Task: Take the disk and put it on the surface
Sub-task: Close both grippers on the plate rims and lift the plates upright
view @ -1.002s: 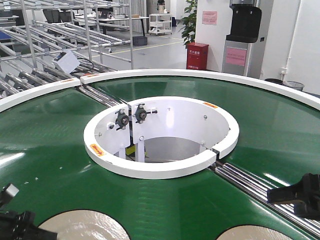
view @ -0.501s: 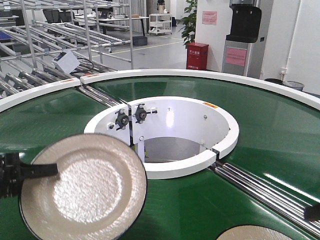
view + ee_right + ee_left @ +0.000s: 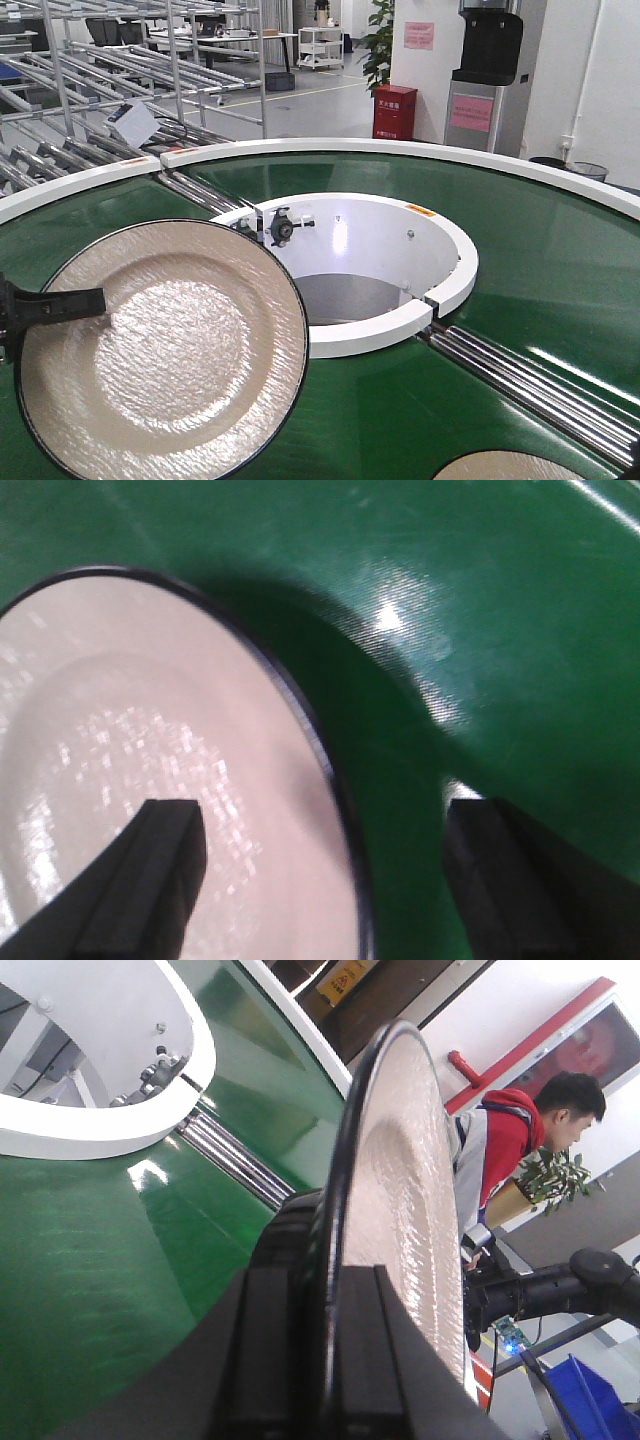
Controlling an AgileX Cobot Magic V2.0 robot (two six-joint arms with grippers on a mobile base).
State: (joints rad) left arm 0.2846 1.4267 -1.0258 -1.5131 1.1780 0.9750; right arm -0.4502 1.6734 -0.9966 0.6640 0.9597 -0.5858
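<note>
Disk (image 3: 165, 350): cream, round, with a shallow well, a textured face and a thin dark rim. It is held in the air over the near left part of the green belt (image 3: 520, 280), tilted so that its face is turned towards the front view. The left side of the white ring (image 3: 440, 300) is partly covered by it.

Left pincer (image 3: 333, 1300): black, pinching the disk at its left rim, one finger on each face.

Right pincer (image 3: 325, 820): spread wide. One finger is seen over the face of a second disk (image 3: 130, 740), the other over the belt, with the rim between them. Contact cannot be told.

Second disk: cream, dark-rimmed, lying flat on the belt at the near right.

Rollers (image 3: 520, 380): shiny metal, set across the belt at the right.

Person (image 3: 500, 1140): in a red hooded top, seen in the left wrist view beyond the disk.
</note>
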